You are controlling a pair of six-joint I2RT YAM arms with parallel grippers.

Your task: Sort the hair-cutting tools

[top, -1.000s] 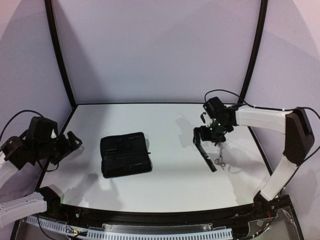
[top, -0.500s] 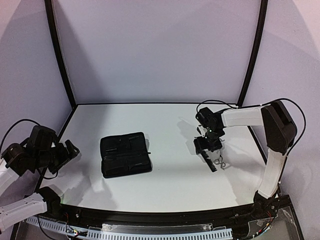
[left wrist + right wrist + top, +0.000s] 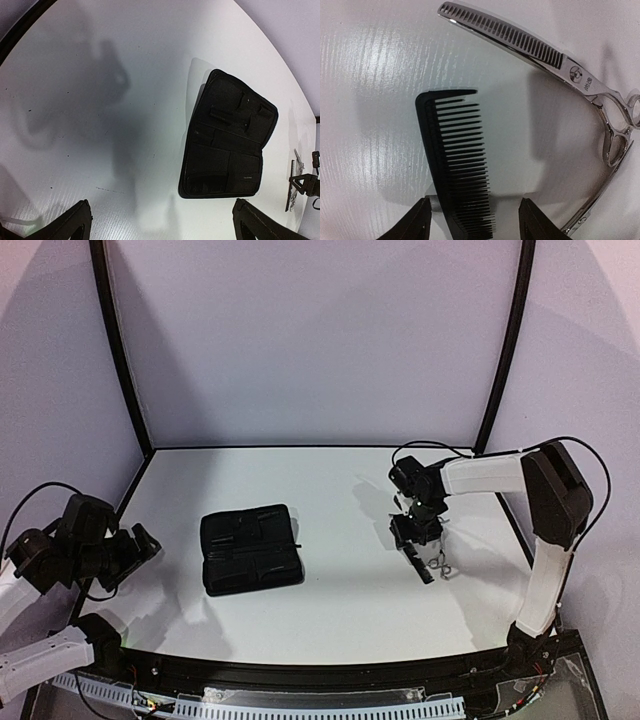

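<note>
My right gripper [image 3: 412, 532] is open and low over the table, its jaws straddling one end of a straight black comb [image 3: 421, 566] that lies flat. In the right wrist view the comb [image 3: 455, 155] runs up between my fingertips [image 3: 415, 224], untouched by either. Silver thinning scissors [image 3: 520, 42] lie just past it, and part of a second silver pair [image 3: 587, 212] shows at the lower right. In the top view the scissors [image 3: 438, 562] lie right of the comb. A second comb is not visible. My left gripper [image 3: 138, 542] is open and empty, well left of everything.
A black zip case [image 3: 250, 548] lies open and flat left of centre; it also shows in the left wrist view [image 3: 230, 140], ahead and to the right of my left gripper [image 3: 162, 227]. Black frame posts stand at the back corners.
My right gripper has come down and slightly left until it straddles the comb's end. My left arm has drawn back and lower toward the left edge.
</note>
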